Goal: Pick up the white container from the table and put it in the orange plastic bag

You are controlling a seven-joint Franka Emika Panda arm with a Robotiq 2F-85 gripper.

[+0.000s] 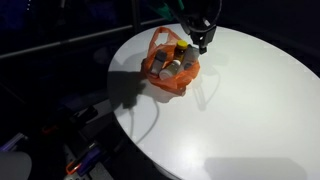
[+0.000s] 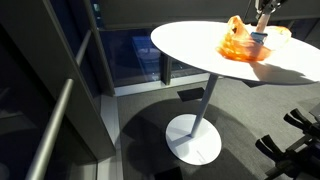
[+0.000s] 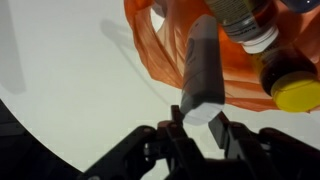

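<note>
Nearest the wrist lens: black Robotiq gripper (image 3: 200,132), jaws drawn partway in and clamped on the near end of a white cylindrical container (image 3: 200,65). Lying tilted across the rim of a crinkled orange plastic bag (image 3: 155,50), far end beside a yellow-capped bottle (image 3: 295,95) and a white-capped bottle (image 3: 258,38). Small, but can be picked out in an exterior view. Shown whole only in an exterior view: round white table (image 2: 195,45) on its white pedestal base (image 2: 193,140). Arm reaching down from above, wrist near vertical over the bag's edge.
</note>
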